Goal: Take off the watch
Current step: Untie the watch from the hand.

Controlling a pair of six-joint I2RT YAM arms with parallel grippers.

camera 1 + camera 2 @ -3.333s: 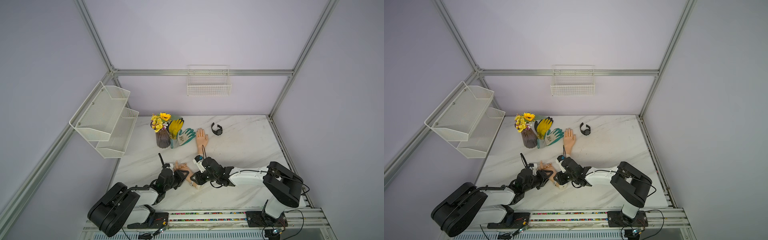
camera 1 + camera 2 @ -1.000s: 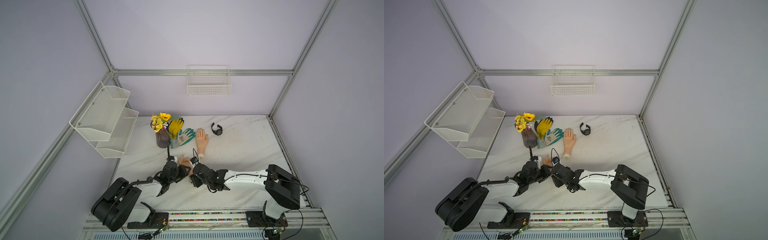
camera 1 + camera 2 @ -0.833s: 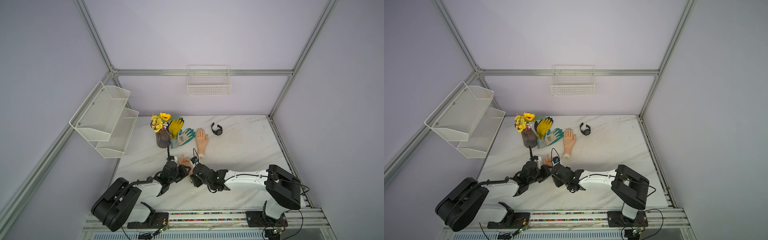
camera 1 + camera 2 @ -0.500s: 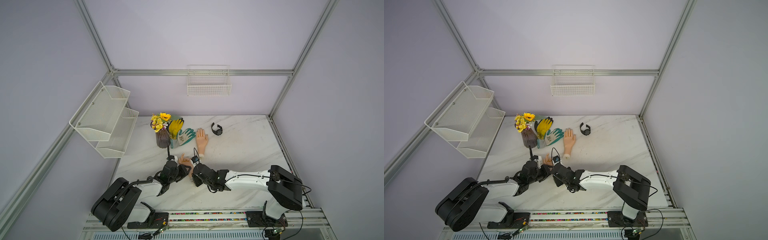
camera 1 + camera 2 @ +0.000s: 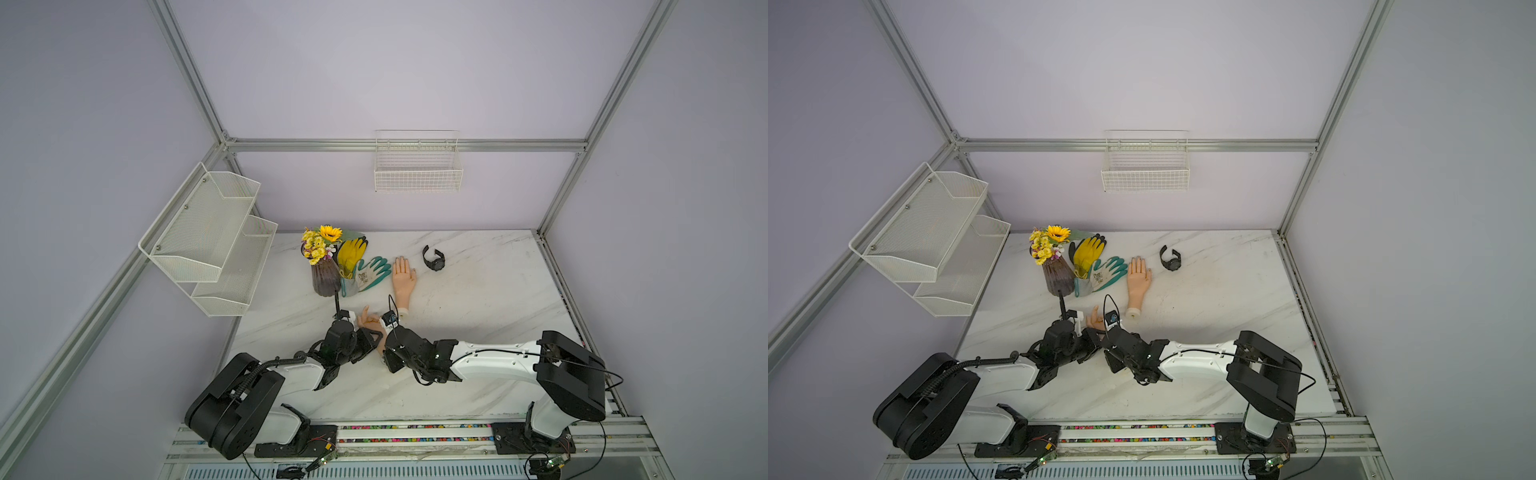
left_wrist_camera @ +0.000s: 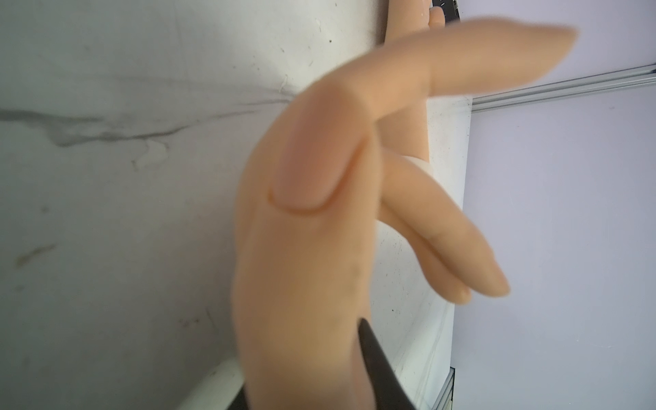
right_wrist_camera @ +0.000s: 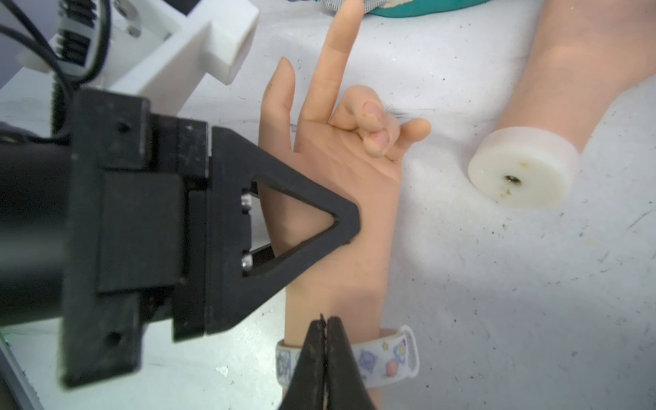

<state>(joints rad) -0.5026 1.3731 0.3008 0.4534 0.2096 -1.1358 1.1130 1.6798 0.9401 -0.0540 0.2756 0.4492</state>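
1. Closed the right claw (image 7: 324, 321) within the last few seconds: partly open before, now jaws pressed flat together, tips over the pale printed band (image 7: 387, 358) on the wrist of the held hand (image 7: 340, 170). Grip on the band itself: unclear, since it runs behind the jaws.
2. Moved the left claw (image 7: 346, 229) a little and closed it further, now part closed and clamped across the palm of the held hand, steadying it.
3. Looks like the start of a pull on that band, with the wrist braced from the other side. No black watch on this wrist, though the band looks like the strap of the watch to take off.
4. Black watch: well beyond both claws, lying alone on the desk (image 5: 478, 299), on no wrist, seen in both top views. Judged from that, not the one to take off.
5. Between the claws and the watch: the flat hand (image 5: 403, 278), palm down, its white stump end near the right claw, fingers pointing away.
6. Beyond the left claw: two gloves (image 5: 370, 272) and a vase (image 5: 325, 278) of flowers, all clear of the claws.
7. In the way of any pull: the left claw's finger lying near the band, and the flat hand's stump close beside. Little room there, so risk of nudging the flat hand.
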